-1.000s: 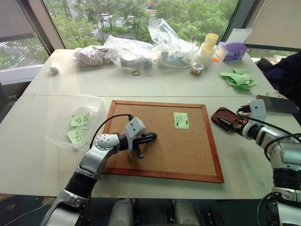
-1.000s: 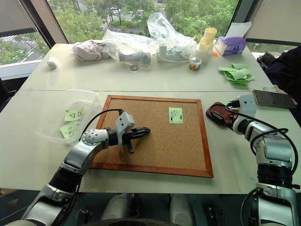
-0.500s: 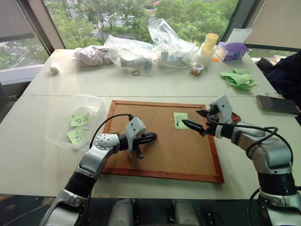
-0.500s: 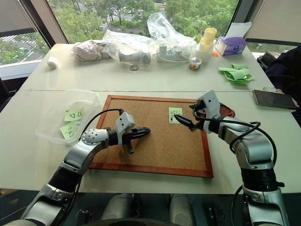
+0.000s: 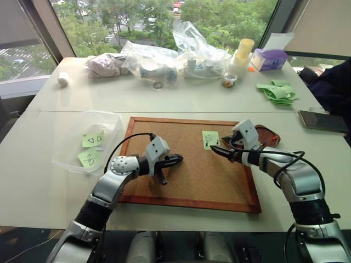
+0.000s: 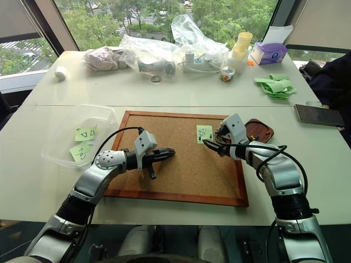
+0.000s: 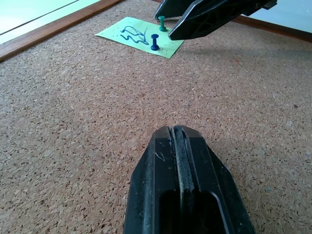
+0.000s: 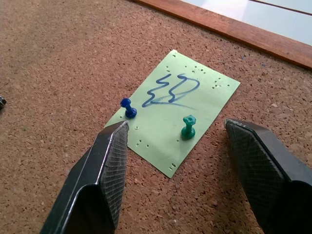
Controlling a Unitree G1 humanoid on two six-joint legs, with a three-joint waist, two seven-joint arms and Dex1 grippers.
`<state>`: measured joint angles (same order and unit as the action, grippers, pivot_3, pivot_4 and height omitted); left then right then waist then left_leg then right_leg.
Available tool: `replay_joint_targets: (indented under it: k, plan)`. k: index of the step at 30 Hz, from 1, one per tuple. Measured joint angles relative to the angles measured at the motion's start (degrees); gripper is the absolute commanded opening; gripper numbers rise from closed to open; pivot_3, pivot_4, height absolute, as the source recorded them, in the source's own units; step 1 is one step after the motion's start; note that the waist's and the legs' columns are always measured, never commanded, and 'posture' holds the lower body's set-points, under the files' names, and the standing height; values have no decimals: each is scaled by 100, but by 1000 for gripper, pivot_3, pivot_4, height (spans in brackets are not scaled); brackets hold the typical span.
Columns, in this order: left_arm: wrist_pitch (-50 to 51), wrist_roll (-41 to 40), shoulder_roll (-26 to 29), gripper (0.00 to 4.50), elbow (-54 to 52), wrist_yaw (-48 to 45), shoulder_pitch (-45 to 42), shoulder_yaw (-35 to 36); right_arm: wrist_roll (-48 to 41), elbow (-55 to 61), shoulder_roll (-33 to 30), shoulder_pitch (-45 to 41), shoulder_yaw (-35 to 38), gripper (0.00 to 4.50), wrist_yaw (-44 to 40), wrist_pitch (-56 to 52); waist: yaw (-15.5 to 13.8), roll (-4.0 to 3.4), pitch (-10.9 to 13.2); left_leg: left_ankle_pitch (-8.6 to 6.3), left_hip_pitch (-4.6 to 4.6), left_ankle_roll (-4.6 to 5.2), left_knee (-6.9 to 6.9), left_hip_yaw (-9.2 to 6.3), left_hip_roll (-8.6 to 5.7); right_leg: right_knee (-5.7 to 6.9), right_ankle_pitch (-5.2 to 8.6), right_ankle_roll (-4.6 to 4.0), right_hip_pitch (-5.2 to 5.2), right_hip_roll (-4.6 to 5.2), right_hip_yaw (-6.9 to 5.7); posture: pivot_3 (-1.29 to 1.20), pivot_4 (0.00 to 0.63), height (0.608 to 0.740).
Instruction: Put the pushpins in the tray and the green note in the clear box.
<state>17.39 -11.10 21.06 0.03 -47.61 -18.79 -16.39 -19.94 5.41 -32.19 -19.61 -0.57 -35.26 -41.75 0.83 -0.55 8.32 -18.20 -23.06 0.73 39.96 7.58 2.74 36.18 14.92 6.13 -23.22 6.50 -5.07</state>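
The green note (image 8: 180, 105) is pinned to the corkboard by two pushpins, a blue one (image 8: 128, 108) and a green one (image 8: 188, 126). My right gripper (image 8: 178, 127) hovers open just over the note's near edge (image 5: 210, 139), with the green pin between its fingers and touching neither. The reddish-brown tray (image 5: 269, 133) lies just right of the board, behind that wrist. The clear box (image 5: 67, 156) stands left of the board with two green notes in it. My left gripper (image 5: 174, 160) is shut and empty, low over the cork at the board's left part.
The wood-framed corkboard (image 5: 186, 181) fills the table's near middle. A phone (image 5: 322, 121) lies at the right edge. A crumpled green paper heap (image 5: 279, 90), clear plastic bags (image 5: 175, 55), cups and a purple box stand at the back. A person's dark sleeve (image 5: 335, 87) is at far right.
My right gripper has swung left from over the tray to the green note, and its fingers have drawn closer together. The left arm has kept still.
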Motion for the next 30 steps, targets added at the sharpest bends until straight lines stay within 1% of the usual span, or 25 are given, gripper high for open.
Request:
replay_joint_targets:
  k: [4,5,12,16,19,24,27,30]
  plan:
    - [20,0,0,0,-24,26,9,-2,58,-72,19,-10,-17,299,-7,91,-1,0,0,0,0,0,0,0,0,0,0,0,0,0,0,0,150,740]
    - [36,0,0,0,-28,27,14,-1,74,-96,24,-26,-12,105,6,123,0,0,0,0,0,0,0,0,0,0,0,0,0,0,0,0,150,740]
    - [94,0,0,0,-30,52,47,11,170,-72,9,-56,-76,105,15,159,4,1,-1,0,0,0,0,0,2,0,0,0,0,0,0,0,150,740]
    - [111,0,-1,0,-35,52,49,3,58,151,-32,-55,84,105,64,-29,-5,1,-1,0,-3,0,0,0,2,0,0,0,-3,1,0,0,150,740]
    - [116,-1,-6,0,-35,58,48,-11,-129,372,-129,-164,611,105,197,-176,-12,1,-1,0,-3,0,0,-1,3,0,0,0,-2,3,0,0,150,740]
    - [116,-1,-7,0,-41,65,66,-1,-364,364,-402,-336,1683,105,486,-445,-9,1,-1,-1,-1,2,-1,-1,2,-1,0,0,-2,3,0,0,150,740]
    - [116,-1,-12,0,-37,65,61,-7,-359,96,-541,-289,1921,105,580,-448,-9,2,-1,-2,-1,4,-1,0,1,-2,0,-1,0,4,0,0,150,740]
    - [115,-1,-18,0,-32,65,56,-8,-221,-296,-661,-112,1945,105,629,-375,-9,1,-1,-2,-1,4,-1,1,0,-2,0,0,0,4,0,0,150,740]
